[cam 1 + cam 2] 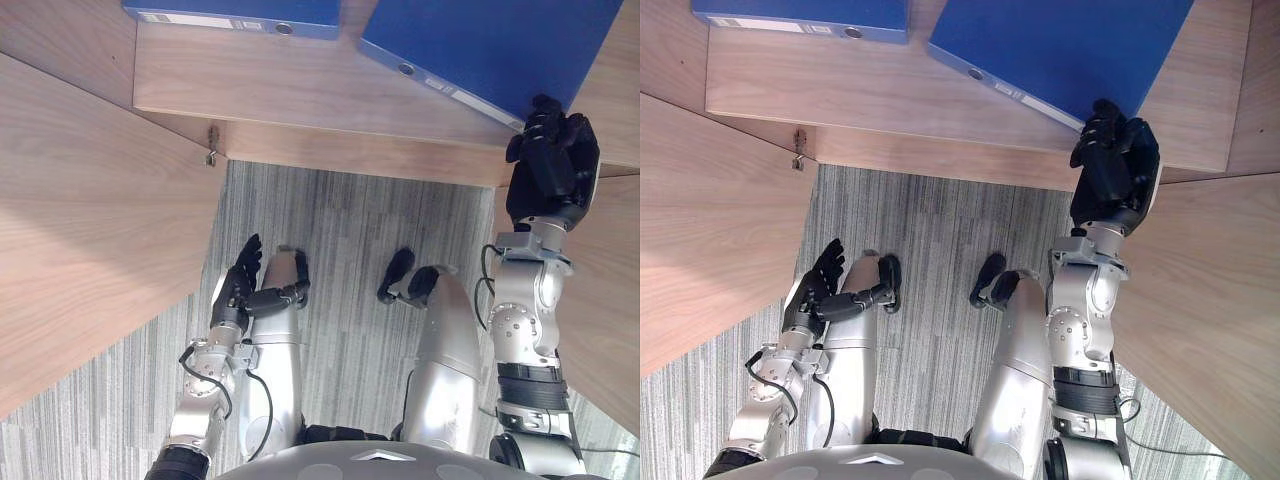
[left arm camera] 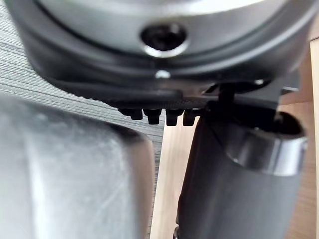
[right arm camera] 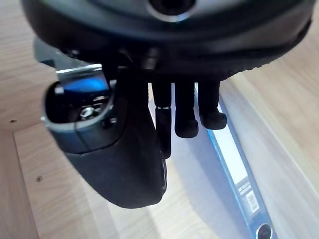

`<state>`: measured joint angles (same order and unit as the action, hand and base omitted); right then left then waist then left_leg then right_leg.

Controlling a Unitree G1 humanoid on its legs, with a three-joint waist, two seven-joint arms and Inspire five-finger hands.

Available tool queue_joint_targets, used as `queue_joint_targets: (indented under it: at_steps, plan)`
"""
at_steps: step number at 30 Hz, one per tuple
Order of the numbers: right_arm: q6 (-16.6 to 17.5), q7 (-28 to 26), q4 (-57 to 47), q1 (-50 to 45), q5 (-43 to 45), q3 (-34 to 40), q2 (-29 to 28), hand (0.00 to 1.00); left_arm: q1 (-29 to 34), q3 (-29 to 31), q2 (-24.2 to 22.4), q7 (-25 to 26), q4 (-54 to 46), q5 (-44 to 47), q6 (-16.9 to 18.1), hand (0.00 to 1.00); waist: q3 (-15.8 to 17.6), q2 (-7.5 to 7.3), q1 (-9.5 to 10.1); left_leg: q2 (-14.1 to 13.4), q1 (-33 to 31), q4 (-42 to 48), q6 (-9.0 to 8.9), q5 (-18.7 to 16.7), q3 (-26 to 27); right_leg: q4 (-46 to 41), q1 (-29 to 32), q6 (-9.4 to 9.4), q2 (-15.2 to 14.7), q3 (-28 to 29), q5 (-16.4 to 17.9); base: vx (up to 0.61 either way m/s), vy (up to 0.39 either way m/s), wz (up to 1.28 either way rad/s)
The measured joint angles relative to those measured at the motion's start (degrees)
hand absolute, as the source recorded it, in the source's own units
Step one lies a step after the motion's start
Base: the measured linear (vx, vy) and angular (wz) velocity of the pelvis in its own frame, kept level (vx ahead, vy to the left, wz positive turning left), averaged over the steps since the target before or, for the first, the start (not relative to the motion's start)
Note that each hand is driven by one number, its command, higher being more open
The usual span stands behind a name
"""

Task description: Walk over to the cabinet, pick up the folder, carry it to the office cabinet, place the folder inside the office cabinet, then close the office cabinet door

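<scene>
A blue folder lies flat and askew on the wooden shelf of the open office cabinet, its labelled spine turned toward me. My right hand is raised to the folder's near right corner, fingers curled over its face and the thumb below the corner. In the right eye view the same hand overlaps that corner. Low beside my body hangs my left hand, fingers relaxed and holding nothing.
A second blue folder lies further left on the same shelf. The cabinet's left door and right door stand open on either side of me, over grey striped carpet. A metal hinge shows by the left door.
</scene>
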<state>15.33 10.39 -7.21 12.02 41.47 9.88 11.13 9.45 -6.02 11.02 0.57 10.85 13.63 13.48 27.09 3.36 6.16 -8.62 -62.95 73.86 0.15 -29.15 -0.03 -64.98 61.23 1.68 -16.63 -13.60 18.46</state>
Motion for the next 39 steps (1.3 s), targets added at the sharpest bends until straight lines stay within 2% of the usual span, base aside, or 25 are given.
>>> queue_joint_targets:
  at_steps: [9,20,26,39]
  plan:
    - [0.0,-0.4,0.0,-1.9,0.0,-0.3,-0.1,0.00,0.0,0.1,0.0,0.2,-0.3,0.0,0.0,1.00,0.0,0.00,-0.04,0.0,0.0,-0.1,-0.03,0.0,0.0,0.1,0.0,0.00,0.0,0.0,0.0,0.00,0.000,0.00]
    - [0.0,-0.2,0.9,4.6,0.0,0.2,0.8,0.00,0.0,0.2,0.0,0.2,-0.3,0.0,0.0,1.00,0.0,0.00,0.08,0.1,-0.5,-0.2,-0.05,0.0,0.0,0.1,0.6,0.00,-0.1,0.0,0.0,0.00,0.000,0.00]
    - [0.0,-0.1,2.2,5.0,-0.1,0.2,2.5,0.00,0.0,0.2,0.0,0.2,-0.3,0.3,0.0,1.00,0.0,0.01,0.22,0.2,-0.6,-0.5,-0.03,0.0,0.0,0.2,0.6,0.01,-0.2,-0.1,0.0,0.00,0.000,0.00]
    - [-0.1,0.1,3.0,5.2,-0.1,0.5,2.5,0.00,0.0,0.3,0.0,0.2,-1.1,0.3,0.0,1.00,0.1,0.06,0.46,0.3,-1.2,-0.9,-0.20,0.2,0.0,0.2,1.3,0.07,-0.3,-0.2,0.2,0.00,0.000,0.00]
